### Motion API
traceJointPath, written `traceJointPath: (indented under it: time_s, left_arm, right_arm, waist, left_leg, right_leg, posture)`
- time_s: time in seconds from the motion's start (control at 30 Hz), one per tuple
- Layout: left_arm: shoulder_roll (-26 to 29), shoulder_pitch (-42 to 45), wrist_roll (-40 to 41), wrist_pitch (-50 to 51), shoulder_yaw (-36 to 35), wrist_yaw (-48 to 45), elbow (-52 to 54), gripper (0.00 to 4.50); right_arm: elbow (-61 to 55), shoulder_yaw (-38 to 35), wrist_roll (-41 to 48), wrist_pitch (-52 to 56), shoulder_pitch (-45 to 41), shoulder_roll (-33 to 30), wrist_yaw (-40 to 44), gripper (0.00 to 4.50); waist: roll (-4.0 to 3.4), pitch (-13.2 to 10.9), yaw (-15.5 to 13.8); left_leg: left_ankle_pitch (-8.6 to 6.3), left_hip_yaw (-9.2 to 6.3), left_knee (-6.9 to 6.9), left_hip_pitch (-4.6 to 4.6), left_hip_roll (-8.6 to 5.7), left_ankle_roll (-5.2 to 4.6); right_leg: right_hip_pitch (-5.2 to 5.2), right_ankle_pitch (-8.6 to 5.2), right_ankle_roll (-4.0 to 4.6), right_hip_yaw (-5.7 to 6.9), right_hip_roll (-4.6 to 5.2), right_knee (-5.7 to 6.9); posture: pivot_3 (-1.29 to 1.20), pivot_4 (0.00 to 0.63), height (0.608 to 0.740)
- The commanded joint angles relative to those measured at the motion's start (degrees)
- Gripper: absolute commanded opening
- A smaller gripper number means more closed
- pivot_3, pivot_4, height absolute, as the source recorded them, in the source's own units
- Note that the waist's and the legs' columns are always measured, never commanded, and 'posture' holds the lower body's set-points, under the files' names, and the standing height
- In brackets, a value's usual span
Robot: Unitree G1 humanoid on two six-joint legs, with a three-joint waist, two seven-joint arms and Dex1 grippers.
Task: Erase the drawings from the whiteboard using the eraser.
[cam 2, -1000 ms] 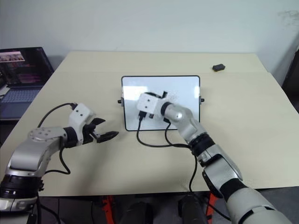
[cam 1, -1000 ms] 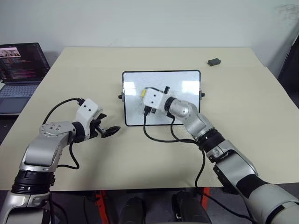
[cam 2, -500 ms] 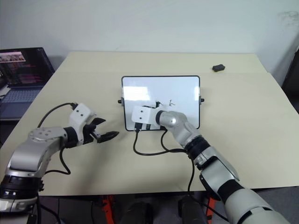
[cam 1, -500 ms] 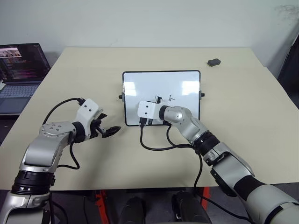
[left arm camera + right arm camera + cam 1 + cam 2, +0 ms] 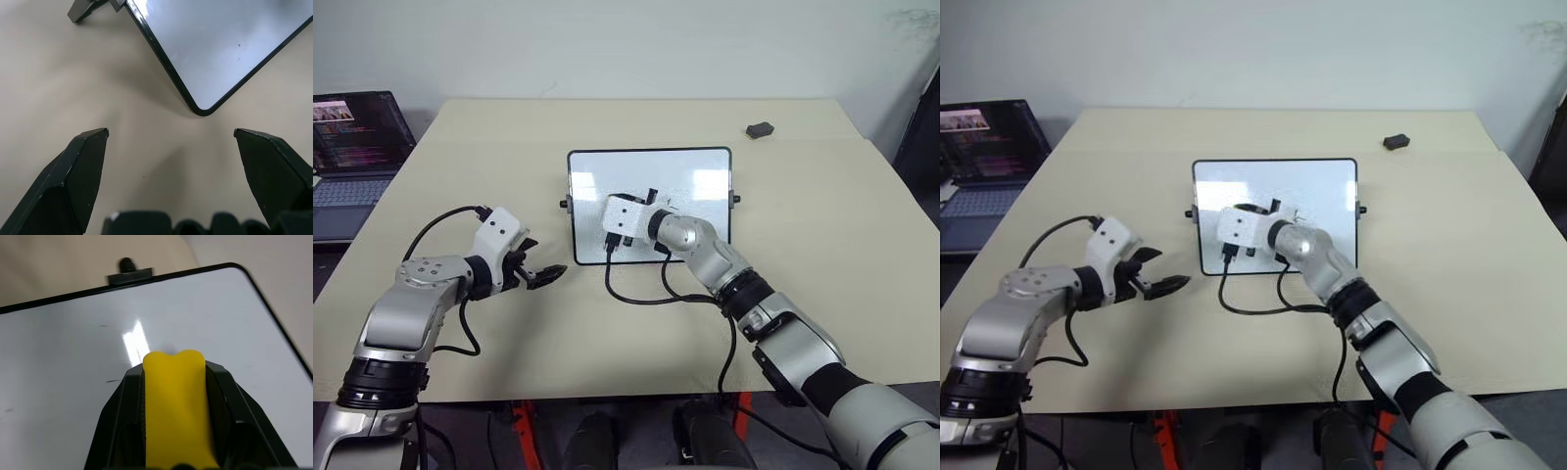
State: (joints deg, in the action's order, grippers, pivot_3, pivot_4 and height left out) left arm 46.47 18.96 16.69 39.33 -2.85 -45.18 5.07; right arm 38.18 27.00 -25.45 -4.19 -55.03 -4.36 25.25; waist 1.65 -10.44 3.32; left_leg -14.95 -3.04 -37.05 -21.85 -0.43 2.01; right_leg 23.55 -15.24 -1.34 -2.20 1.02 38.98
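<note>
Evidently unlabelled, the eraser sits clamped in the right pincer; left pincer gapes empty.

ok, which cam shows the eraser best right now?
Right wrist view: the yellow eraser sits close up, clamped between the right gripper fingers over the whiteboard. In the head views the right wrist hides it. The left wrist view looks at the whiteboard's corner.

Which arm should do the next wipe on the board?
Right. Its end effector is shut on the eraser and already over the whiteboard, beside a remaining mark. The left end effector is open, empty, and off the board's near-left corner.
</note>
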Motion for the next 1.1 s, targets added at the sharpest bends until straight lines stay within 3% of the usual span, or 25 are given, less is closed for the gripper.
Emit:
traceJointPath:
  time_s: [0.03, 0.17, 0.47, 0.77, 1.1]
  left_arm:
    - [0.43, 0.49, 0.21, -1.03, -1.48, -0.08, 1.84, 4.50]
    - [0.29, 0.69, 0.12, -1.20, -1.22, -0.28, 1.60, 4.50]
    - [0.06, 0.85, 0.06, -1.53, -0.95, -0.67, 1.39, 4.50]
    - [-0.05, 0.63, 0.24, -1.74, -0.88, -0.95, 1.32, 4.50]
    - [-0.73, -0.77, 2.49, -0.20, -3.97, 0.56, 4.09, 4.50]
  right_arm:
    - [-2.42, 0.54, 0.09, 0.91, 1.04, -0.49, 2.40, 1.25]
    - [-2.39, 0.98, -0.80, 1.50, 0.84, -1.42, 3.54, 1.25]
    - [-1.42, -3.27, 0.23, -3.17, -2.57, -1.02, -8.04, 1.25]
    - [-2.83, 0.12, 0.61, -1.66, 2.06, -1.20, 2.54, 1.25]
    - [-10.74, -7.64, 8.14, -2.45, 4.68, -0.52, 0.69, 1.25]
  waist:
    - [0.00, 0.00, 0.00]
    - [0.00, 0.00, -0.02]
    - [0.00, 0.00, -0.05]
    - [0.00, 0.00, -0.01]
    - [0.00, 0.00, -0.05]
  left_leg:
    - [0.00, 0.00, -0.01, 0.00, 0.00, 0.00]
    - [0.00, -0.01, -0.01, 0.01, 0.00, 0.00]
    - [0.00, -0.01, 0.00, -0.03, -0.01, 0.01]
    - [0.00, 0.02, 0.04, -0.05, 0.00, 0.00]
    - [0.00, -0.01, 0.02, -0.07, 0.00, 0.01]
  right_leg:
    - [-0.01, 0.00, 0.00, 0.00, 0.00, 0.01]
    - [-0.01, 0.00, 0.00, 0.01, 0.00, 0.01]
    - [0.01, 0.00, 0.00, 0.00, 0.00, -0.02]
    - [0.02, 0.00, 0.00, -0.02, 0.00, -0.08]
    - [0.03, 0.00, 0.00, 0.00, 0.00, -0.05]
  posture:
    - [0.00, 0.150, 0.740]
    - [0.00, 0.150, 0.740]
    - [0.00, 0.150, 0.740]
    - [0.00, 0.150, 0.740]
    - [0.00, 0.150, 0.740]
